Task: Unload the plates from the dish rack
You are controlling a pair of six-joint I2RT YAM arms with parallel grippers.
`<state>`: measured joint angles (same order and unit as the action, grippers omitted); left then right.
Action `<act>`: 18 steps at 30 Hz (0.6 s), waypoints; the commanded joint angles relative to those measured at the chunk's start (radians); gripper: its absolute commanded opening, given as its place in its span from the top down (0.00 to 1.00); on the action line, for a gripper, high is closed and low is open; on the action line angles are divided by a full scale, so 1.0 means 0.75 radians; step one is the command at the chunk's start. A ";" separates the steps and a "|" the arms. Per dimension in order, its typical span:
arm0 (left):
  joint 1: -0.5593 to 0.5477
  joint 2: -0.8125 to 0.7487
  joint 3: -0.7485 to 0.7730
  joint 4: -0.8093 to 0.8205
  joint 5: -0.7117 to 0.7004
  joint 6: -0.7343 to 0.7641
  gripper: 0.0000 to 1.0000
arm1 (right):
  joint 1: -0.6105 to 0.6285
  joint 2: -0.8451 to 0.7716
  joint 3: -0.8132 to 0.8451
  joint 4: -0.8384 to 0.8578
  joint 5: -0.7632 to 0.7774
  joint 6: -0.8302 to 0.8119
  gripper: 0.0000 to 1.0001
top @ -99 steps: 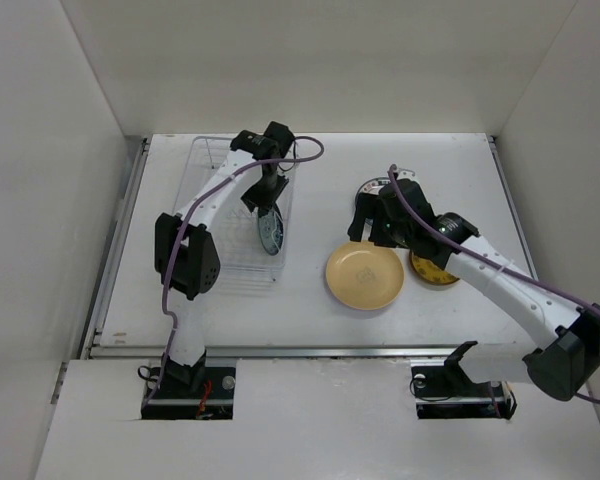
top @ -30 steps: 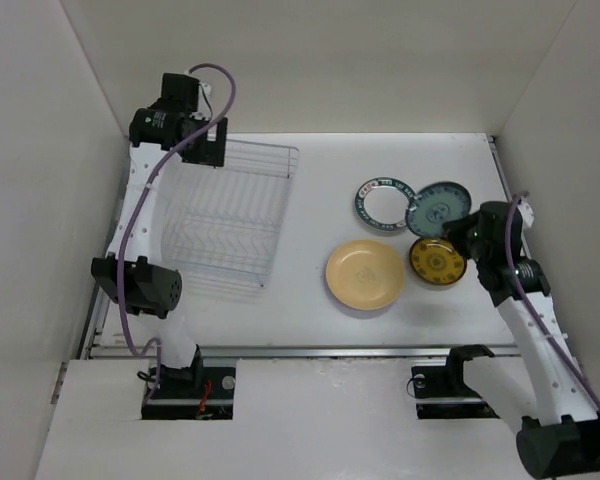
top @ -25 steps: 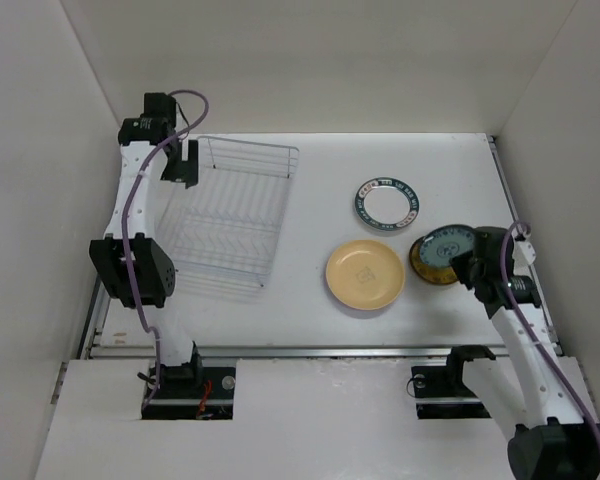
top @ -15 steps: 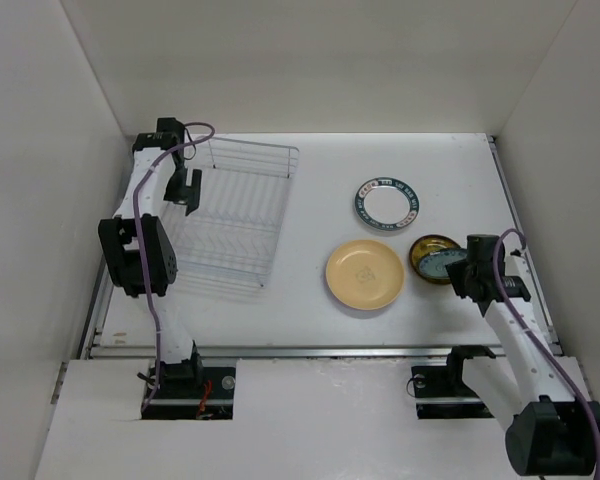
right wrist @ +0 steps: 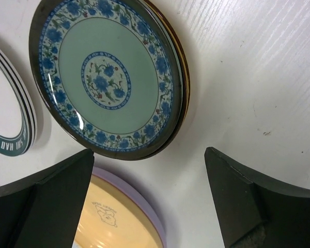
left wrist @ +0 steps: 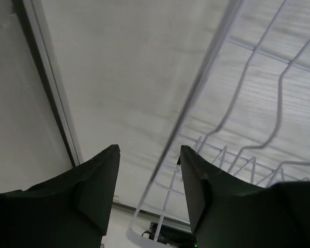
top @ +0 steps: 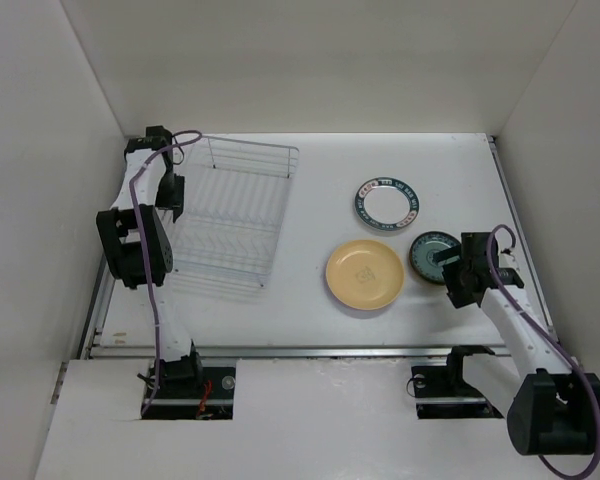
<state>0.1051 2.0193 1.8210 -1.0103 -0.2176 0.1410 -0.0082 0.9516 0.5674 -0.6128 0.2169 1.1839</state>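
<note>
The white wire dish rack (top: 230, 215) stands at the left with no plates in it. My left gripper (top: 167, 195) is open at its left side, and the rack's rim wire (left wrist: 196, 98) runs between its jaws (left wrist: 149, 155). The teal patterned plate (top: 435, 257) lies on the brown-gold plate (right wrist: 184, 77). The yellow plate (top: 365, 274) rests on the lavender plate (right wrist: 139, 199). The white plate with a dark teal rim (top: 387, 204) lies behind them. My right gripper (top: 457, 282) is open and empty just near of the teal plate (right wrist: 108, 77). No white-orange plate shows.
White walls enclose the table on three sides. A metal rail (top: 280, 350) runs along the near edge. The left arm's elbow (top: 130, 245) stands folded beside the rack's left side.
My right gripper laid the teal plate on the brown-gold plate, let go and drew back toward me. My left arm swung from the rack's far corner down to its left side.
</note>
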 commanded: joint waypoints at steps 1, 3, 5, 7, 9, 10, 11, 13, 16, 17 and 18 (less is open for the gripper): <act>0.081 0.050 0.055 -0.089 0.126 -0.008 0.54 | -0.007 0.010 0.018 0.048 -0.029 -0.030 0.06; 0.097 0.050 0.055 -0.101 0.188 -0.022 0.69 | -0.007 0.010 0.055 0.034 -0.029 -0.055 0.06; 0.111 0.050 0.043 -0.101 0.239 -0.039 0.88 | -0.007 -0.023 0.092 0.003 -0.029 -0.079 0.06; 0.142 0.038 0.028 -0.101 0.270 -0.077 0.99 | -0.007 -0.070 0.151 -0.046 -0.011 -0.092 0.06; 0.177 0.024 0.016 -0.101 0.329 -0.090 1.00 | -0.007 -0.109 0.188 -0.058 0.003 -0.106 0.06; 0.189 0.010 -0.002 -0.101 0.347 -0.108 1.00 | -0.007 -0.129 0.225 -0.072 0.003 -0.122 0.06; 0.201 -0.009 -0.002 -0.101 0.364 -0.108 1.00 | -0.007 -0.166 0.243 -0.073 0.017 -0.134 0.06; 0.222 -0.027 -0.019 -0.101 0.413 -0.141 1.00 | -0.007 -0.181 0.304 -0.101 0.030 -0.149 0.06; 0.238 -0.068 -0.062 -0.081 0.427 -0.139 1.00 | -0.007 -0.213 0.358 -0.101 0.030 -0.204 0.06; 0.238 -0.068 -0.062 -0.068 0.427 -0.139 1.00 | -0.007 -0.213 0.388 -0.101 0.030 -0.226 0.06; 0.238 -0.068 -0.043 -0.068 0.427 -0.139 1.00 | -0.007 -0.213 0.405 -0.101 0.030 -0.275 0.06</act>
<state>0.2630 2.0441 1.7851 -1.0836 0.0948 0.1295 -0.0082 0.7971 0.8104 -0.6720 0.2169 1.0573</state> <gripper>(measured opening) 0.065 0.938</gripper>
